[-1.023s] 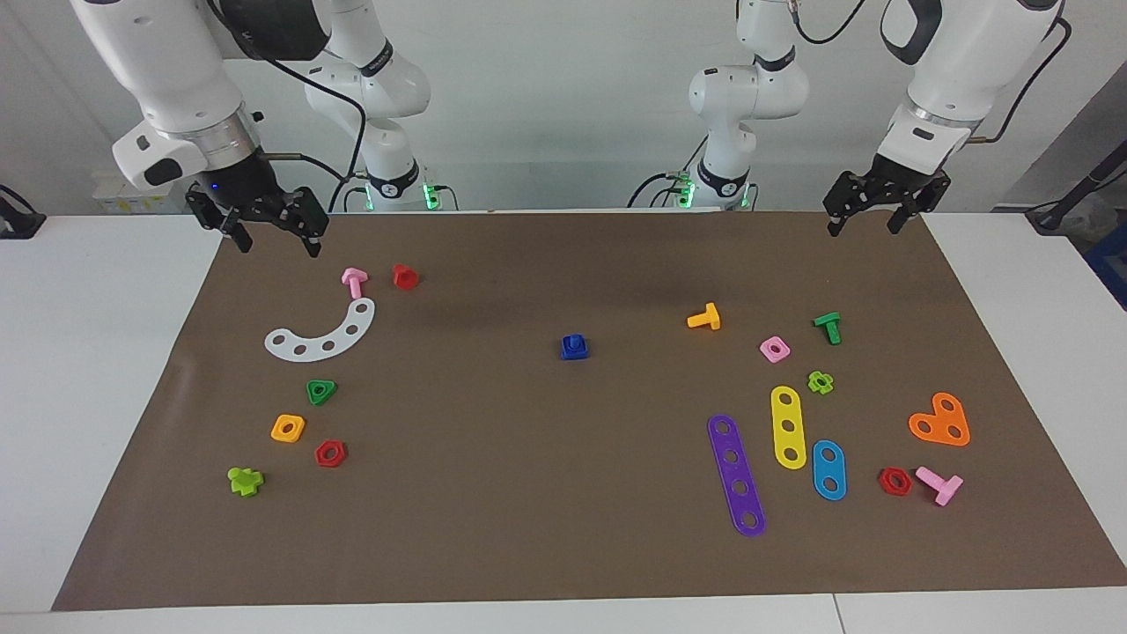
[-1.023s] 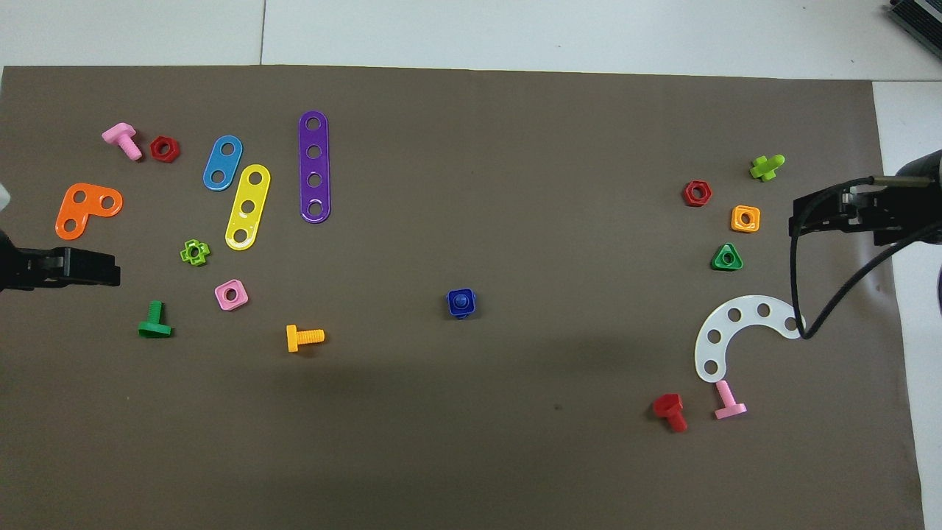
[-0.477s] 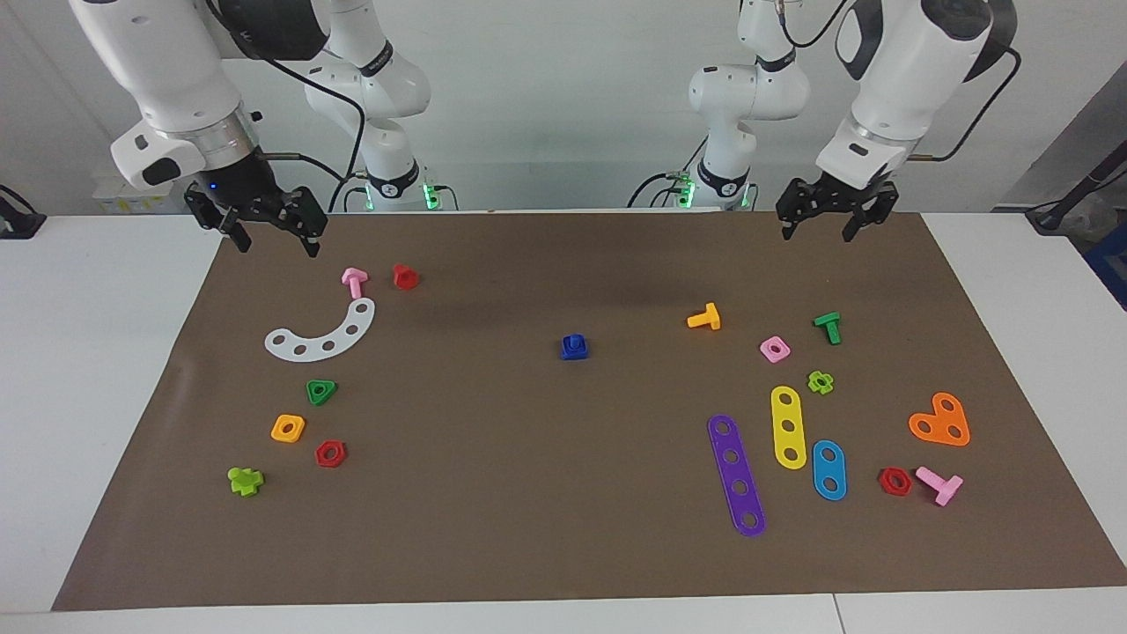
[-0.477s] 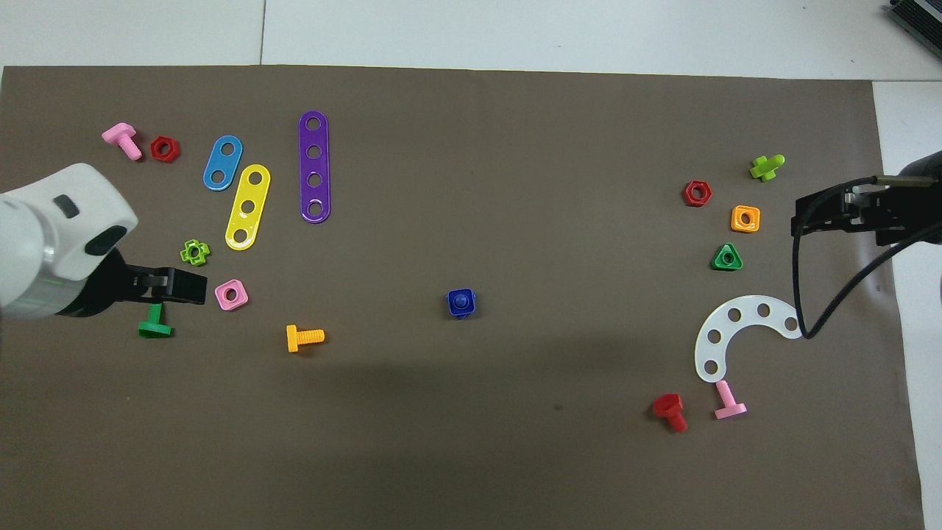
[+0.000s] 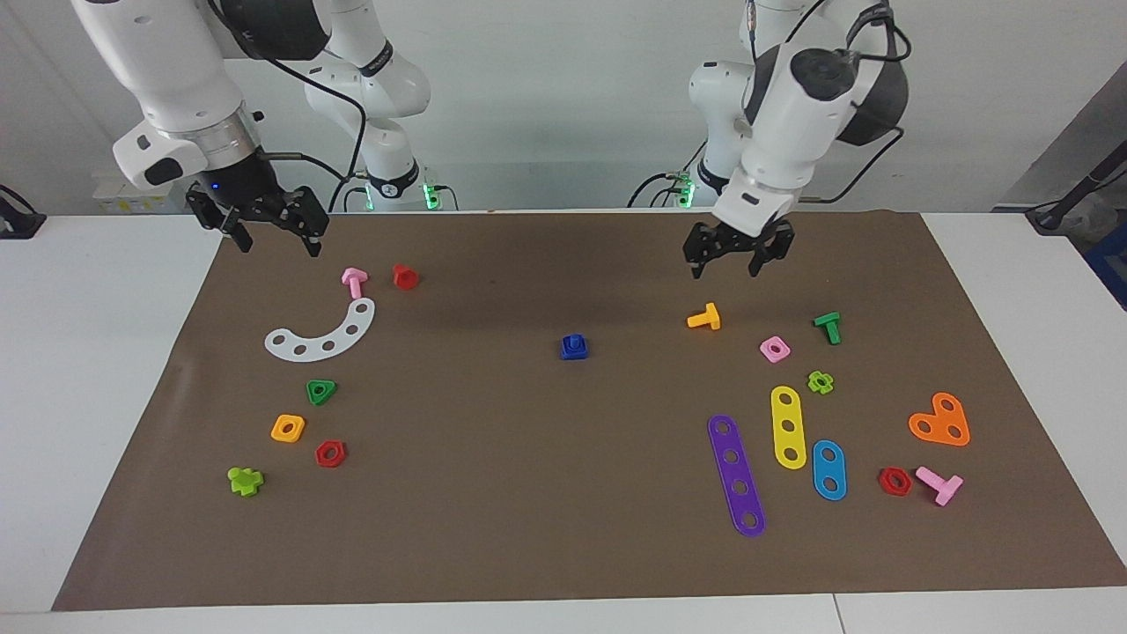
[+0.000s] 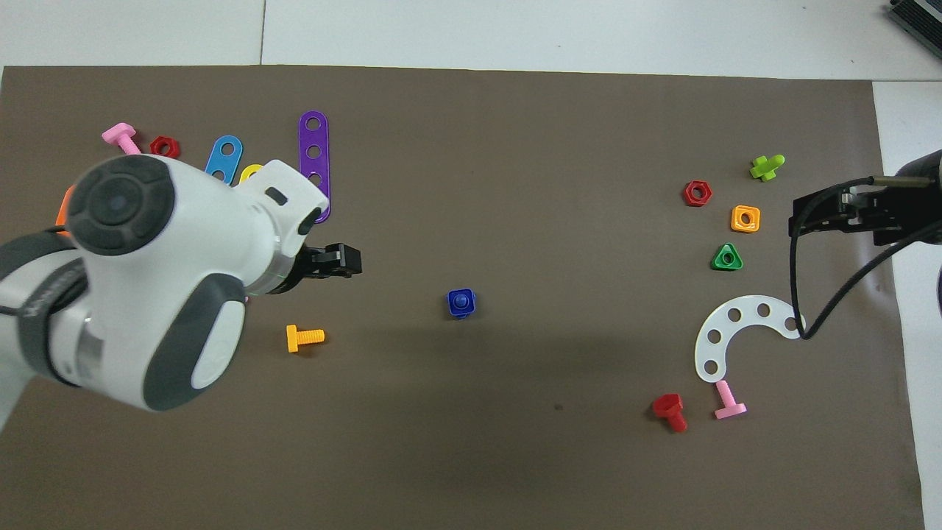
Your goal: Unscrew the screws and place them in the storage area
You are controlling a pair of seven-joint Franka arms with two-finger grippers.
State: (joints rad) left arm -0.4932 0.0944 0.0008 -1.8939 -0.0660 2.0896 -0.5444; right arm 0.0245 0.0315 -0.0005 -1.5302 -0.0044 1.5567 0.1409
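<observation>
The dark-blue screw (image 5: 573,346) stands in the middle of the brown mat, seated in a blue square nut; it also shows in the overhead view (image 6: 461,302). The storage area (image 5: 299,409) is the mat patch toward the right arm's end with a green triangular nut (image 5: 321,391), an orange square nut (image 5: 288,428) and a red hexagonal nut (image 5: 330,453). My left gripper (image 5: 726,269) is open and empty, raised over the mat beside an orange bolt (image 5: 704,317). My right gripper (image 5: 279,244) waits open over the mat's edge by the robots.
A white curved strip (image 5: 321,335), a pink bolt (image 5: 354,281) and a red bolt (image 5: 404,276) lie under the right gripper's side. Purple (image 5: 736,475), yellow (image 5: 788,427) and blue (image 5: 828,469) strips, a pink nut (image 5: 775,349) and a green bolt (image 5: 828,327) lie toward the left arm's end.
My left arm has swung from the mat's corner toward the middle and lowered, its gripper now by the orange bolt. The right arm has hardly moved. No part has moved.
</observation>
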